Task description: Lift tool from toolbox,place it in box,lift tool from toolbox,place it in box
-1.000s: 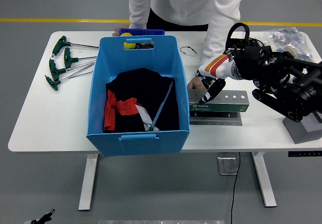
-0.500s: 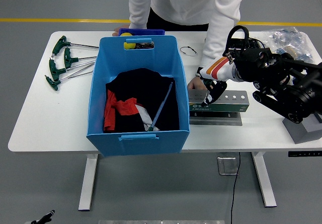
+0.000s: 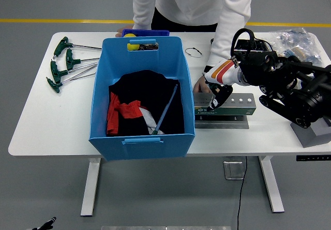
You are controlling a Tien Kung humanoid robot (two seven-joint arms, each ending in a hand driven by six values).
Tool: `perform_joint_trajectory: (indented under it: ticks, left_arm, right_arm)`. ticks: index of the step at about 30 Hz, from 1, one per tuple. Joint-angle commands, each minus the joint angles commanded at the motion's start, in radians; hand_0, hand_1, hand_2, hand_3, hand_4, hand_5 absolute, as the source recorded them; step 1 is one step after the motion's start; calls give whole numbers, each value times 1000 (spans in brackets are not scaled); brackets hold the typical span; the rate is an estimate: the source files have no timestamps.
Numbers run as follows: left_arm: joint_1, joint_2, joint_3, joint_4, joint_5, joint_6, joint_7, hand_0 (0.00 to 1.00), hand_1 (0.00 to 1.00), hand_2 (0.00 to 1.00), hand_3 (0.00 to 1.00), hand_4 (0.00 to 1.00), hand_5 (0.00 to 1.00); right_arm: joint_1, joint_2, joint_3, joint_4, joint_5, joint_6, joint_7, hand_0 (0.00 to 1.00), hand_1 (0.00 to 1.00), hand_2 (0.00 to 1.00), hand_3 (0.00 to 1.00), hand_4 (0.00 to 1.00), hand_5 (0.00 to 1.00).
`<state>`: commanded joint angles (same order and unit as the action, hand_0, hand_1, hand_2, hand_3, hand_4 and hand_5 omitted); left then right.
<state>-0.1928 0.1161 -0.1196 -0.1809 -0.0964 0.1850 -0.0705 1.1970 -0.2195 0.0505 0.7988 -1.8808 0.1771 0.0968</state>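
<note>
Reaching in from right, right hand hangs over left end of grey-green toolbox on white counter; fingers curled down at rack top, cannot tell whether they hold tool. Person's hand rests at toolbox's left end, beside blue box. Box holds black-red cloth and blue-shafted tool. Green T-handle wrenches lie far left on counter.

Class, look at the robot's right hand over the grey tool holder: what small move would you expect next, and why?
Probably a short lift of the right hand once its fingers close on a tool. It hangs over the left end of the grey toolbox, beside the blue box, with nothing visibly grasped. A person's hand steadies that end, so the move should be slow.
</note>
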Motion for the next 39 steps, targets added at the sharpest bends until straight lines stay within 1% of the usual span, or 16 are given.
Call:
perform_joint_trajectory:
  ticks: [1, 6, 7, 12, 13, 18, 19, 24, 25, 29, 30, 31, 34, 36, 37, 39]
  left_arm:
    - [0, 0, 1, 0, -1, 0, 0, 917, 943, 914, 635, 762, 552]
    - [-1, 0, 4, 0, -6, 0, -2, 917, 943, 914, 635, 762, 552]
    - [-1, 0, 5, 1, -7, 0, -2, 916, 943, 914, 634, 762, 552]
    - [-2, 1, 8, 1, -12, 0, -3, 916, 943, 914, 634, 762, 552]
    - [-2, 1, 9, 1, -13, 0, -3, 916, 943, 914, 633, 762, 553]
    - [-1, 2, -26, 1, 20, 1, 3, 916, 943, 914, 633, 762, 553]
    - [-1, 2, -34, 1, 28, 1, 4, 916, 943, 914, 634, 762, 552]
    - [2, 2, -64, 1, 55, 2, 9, 916, 943, 914, 634, 762, 552]
    - [3, 2, -74, 1, 65, 3, 11, 916, 943, 914, 634, 762, 552]
    - [7, 2, -112, 1, 100, 4, 17, 916, 943, 914, 634, 762, 552]
    - [8, 3, -118, 1, 105, 4, 18, 916, 943, 914, 634, 762, 552]
    - [9, 3, -122, 1, 109, 4, 19, 915, 942, 914, 634, 763, 553]
    - [12, 3, -112, 1, 98, 5, 17, 915, 942, 914, 634, 763, 553]
    - [14, 3, -119, 1, 104, 6, 19, 915, 942, 914, 634, 763, 553]
    - [14, 3, -126, 1, 110, 7, 20, 915, 942, 913, 635, 762, 552]
    - [14, 3, -126, 1, 110, 7, 21, 915, 942, 913, 635, 762, 552]
  right_arm:
    - [0, -1, 1, 0, 1, -5, 1, 386, 206, 219, 214, 998, 709]
    - [2, -5, 7, 1, 7, -44, 13, 386, 206, 219, 214, 998, 709]
    - [2, -7, 9, 2, 11, -60, 18, 283, 157, 178, 154, 897, 666]
    - [9, -17, 31, 4, 21, -96, 34, 283, 157, 178, 154, 897, 666]
    - [11, -20, 35, 6, 24, -99, 36, 230, 115, 136, 116, 787, 633]
    - [19, -33, 52, 13, 44, -109, 48, 230, 115, 136, 116, 787, 633]
    - [22, -36, 56, 15, 45, -113, 51, 168, 69, 95, 93, 771, 641]
    - [34, -53, 75, 28, 61, -127, 60, 168, 69, 95, 93, 771, 641]
    - [38, -58, 79, 32, 65, -128, 62, 123, 24, 60, 70, 753, 625]
    - [49, -79, 102, 47, 77, -129, 68, 123, 24, 60, 70, 753, 625]
    - [50, -83, 107, 49, 79, -128, 69, 123, 24, 60, 70, 753, 625]
    - [52, -87, 113, 51, 83, -129, 73, 52, 2, 34, 37, 749, 640]
    - [56, -104, 137, 60, 102, -135, 83, 52, 2, 34, 37, 749, 640]
    - [53, -114, 158, 73, 106, -142, 86, 52, 2, 34, 37, 749, 640]
    - [49, -120, 176, 84, 105, -151, 87, 2, 2, 8, 18, 746, 651]
    - [42, -127, 203, 98, 101, -169, 89, 2, 2, 8, 18, 746, 651]
